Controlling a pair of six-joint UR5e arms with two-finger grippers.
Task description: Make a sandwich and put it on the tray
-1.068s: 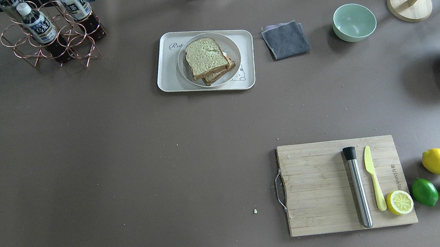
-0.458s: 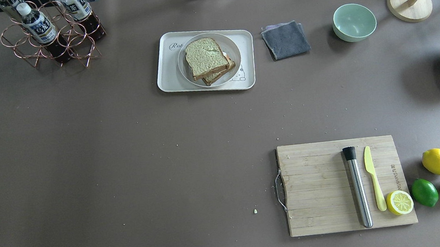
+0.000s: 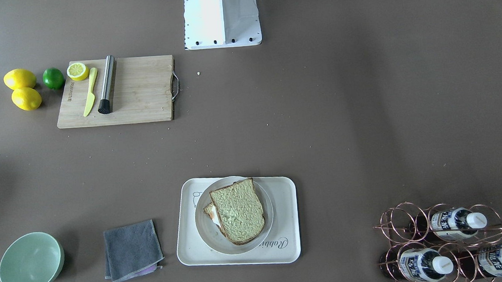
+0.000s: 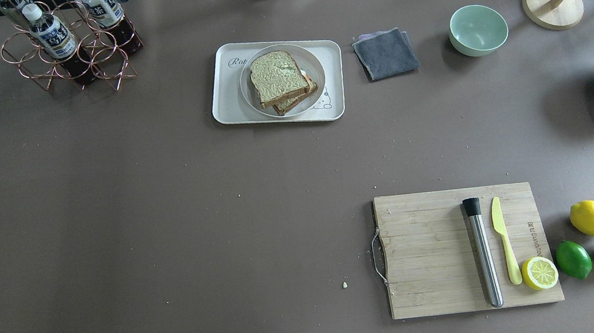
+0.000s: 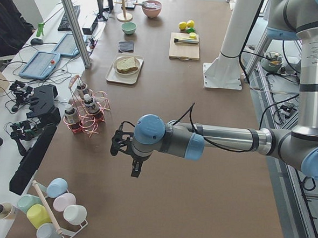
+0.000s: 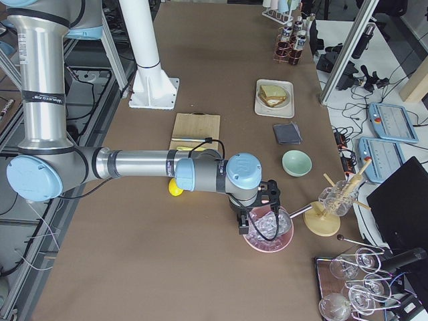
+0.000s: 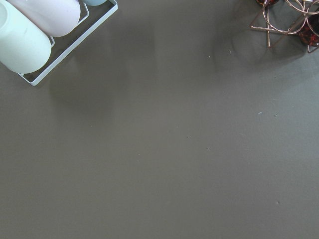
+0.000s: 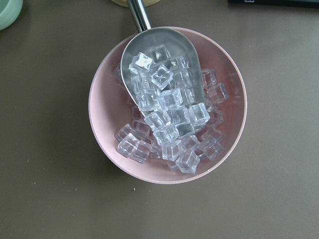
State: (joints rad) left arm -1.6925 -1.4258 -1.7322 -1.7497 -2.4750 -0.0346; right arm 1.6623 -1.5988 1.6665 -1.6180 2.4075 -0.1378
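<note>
The sandwich (image 4: pixel 279 77), two brown-crusted bread slices with a bit of egg showing at the edge, lies on a round plate (image 4: pixel 315 65). The plate stands on the cream-white tray (image 4: pixel 224 108) at the far middle of the table. The sandwich also shows in the front view (image 3: pixel 240 211) on the tray (image 3: pixel 188 249). My left gripper (image 5: pixel 119 143) hangs over bare table far out to the left, near the bottle rack. My right gripper (image 6: pixel 257 212) hangs over the pink ice bowl at the far right. Both show only in side views, so I cannot tell if they are open or shut.
A wooden cutting board (image 4: pixel 427 252) holds a steel muddler, a yellow knife and a lemon half; lemons and a lime lie beside it. A grey cloth (image 4: pixel 385 53), a green bowl (image 4: pixel 477 29), a pink ice bowl with scoop (image 8: pixel 167 104) and a copper bottle rack (image 4: pixel 69 44) stand along the back.
</note>
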